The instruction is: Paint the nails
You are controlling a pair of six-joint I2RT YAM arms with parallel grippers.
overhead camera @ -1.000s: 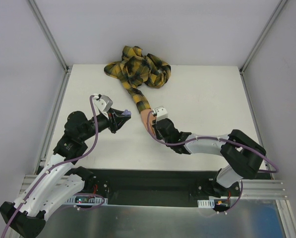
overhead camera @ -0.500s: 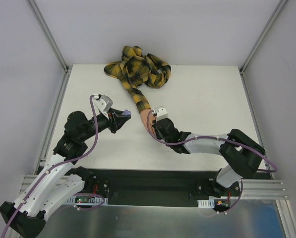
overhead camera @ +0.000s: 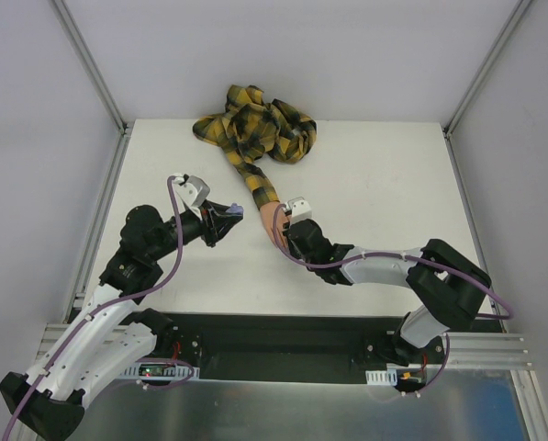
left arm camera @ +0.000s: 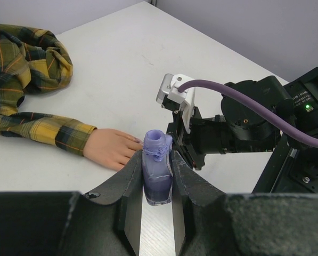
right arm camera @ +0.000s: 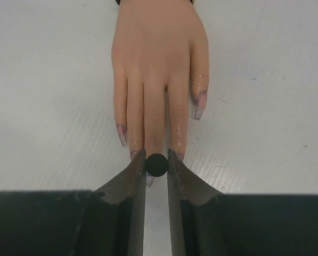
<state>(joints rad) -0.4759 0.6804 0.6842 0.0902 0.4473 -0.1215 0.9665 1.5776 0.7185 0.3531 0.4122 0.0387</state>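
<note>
Right claw (right arm camera: 156, 160) is clamped on the brush cap (right arm camera: 156, 165), a small black round seen end-on between my fingertips. The bristles are hidden under it, so I cannot tell whether they touch. The cap sits right at the tip of a middle finger of the mannequin hand (right arm camera: 156, 64).

The nails (right arm camera: 121, 140): in my wrist view the outer finger on the left shows a pinkish-purple tip. The short outer digit on the right shows a purple nail too, with colour smeared along its side. A glossy wet streak runs down the finger just right of the cap. The nail tips on either side of the cap are partly hidden by my own fingers.

Judgement: colour is on the two outer nails. The middle ones are in hand or unconfirmed. Coverage looks patchy, so I expect a tidy-up pass is left.

The hand lies palm down near the middle of the table (overhead camera: 374, 175), fingers pointing toward the near edge. Its plaid sleeve (overhead camera: 255, 179) runs back to a bunched heap at the far edge.

Left claw (left arm camera: 156, 160), near the hand on the left-edge side, is closed on the bottle (left arm camera: 157, 170). The bottle is purple, upright, neck open and smeared. It stands apart from the mannequin's fingers, within reach for a re-dip.
</note>
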